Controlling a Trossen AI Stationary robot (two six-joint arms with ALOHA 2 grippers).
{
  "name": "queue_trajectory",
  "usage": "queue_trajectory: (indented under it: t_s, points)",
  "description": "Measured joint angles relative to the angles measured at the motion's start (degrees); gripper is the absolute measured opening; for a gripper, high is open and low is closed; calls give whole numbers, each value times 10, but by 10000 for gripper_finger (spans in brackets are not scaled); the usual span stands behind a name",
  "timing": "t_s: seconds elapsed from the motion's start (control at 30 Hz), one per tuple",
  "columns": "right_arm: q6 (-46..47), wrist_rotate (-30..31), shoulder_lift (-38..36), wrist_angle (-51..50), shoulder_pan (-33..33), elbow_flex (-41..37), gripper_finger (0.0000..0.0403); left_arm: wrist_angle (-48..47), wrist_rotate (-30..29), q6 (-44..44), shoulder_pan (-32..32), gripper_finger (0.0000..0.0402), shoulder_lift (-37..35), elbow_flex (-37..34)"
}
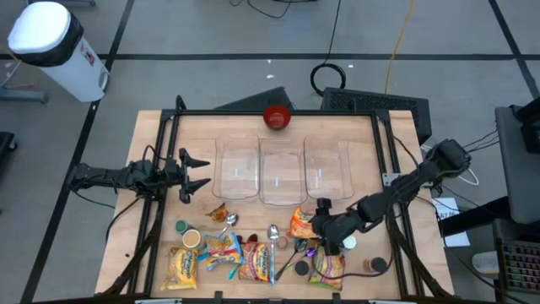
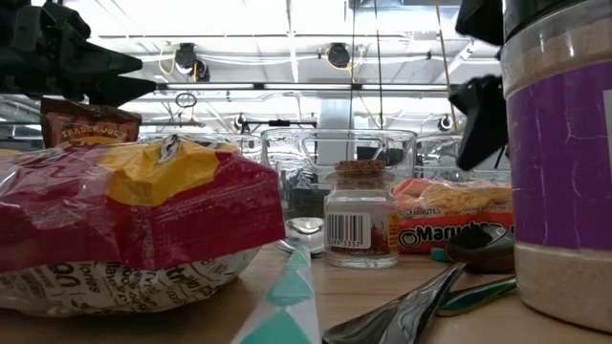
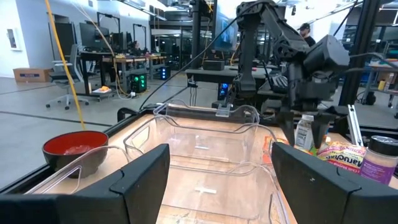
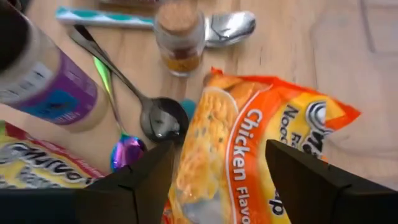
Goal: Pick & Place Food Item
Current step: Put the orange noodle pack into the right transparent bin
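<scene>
An orange chicken-flavour noodle packet lies flat on the wooden table, just in front of the clear containers; it also shows in the high view and the low view. My right gripper is open just above it, one finger over each long side of the packet; I see no touch. In the high view my right gripper reaches in from the table's right. My left gripper is open and empty at the table's left, beside the left container.
Three clear containers stand side by side mid-table, a red bowl behind them. Near the packet lie a cork-stoppered jar, a purple-labelled bottle and spoons. Yellow noodle packets lie along the near edge.
</scene>
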Motion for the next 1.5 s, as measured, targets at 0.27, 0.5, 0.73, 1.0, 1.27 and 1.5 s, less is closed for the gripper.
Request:
queue_trajectory:
  t_s: [0.27,0.5,0.73,1.0,1.27,1.5]
  points:
    - [9,1,18,-15,-14,0,214,0,0,0,0,285,0,0]
    - [27,1,18,-40,-24,0,172,0,0,0,0,285,0,0]
    - [28,1,18,-40,-24,0,118,0,0,0,0,285,0,0]
    - [27,0,11,-23,-24,0,60,0,0,0,0,285,0,0]
    - [28,1,-46,-23,-24,0,4,0,0,0,0,285,0,0]
    - [40,1,-79,-3,-24,0,32,0,0,0,0,285,0,0]
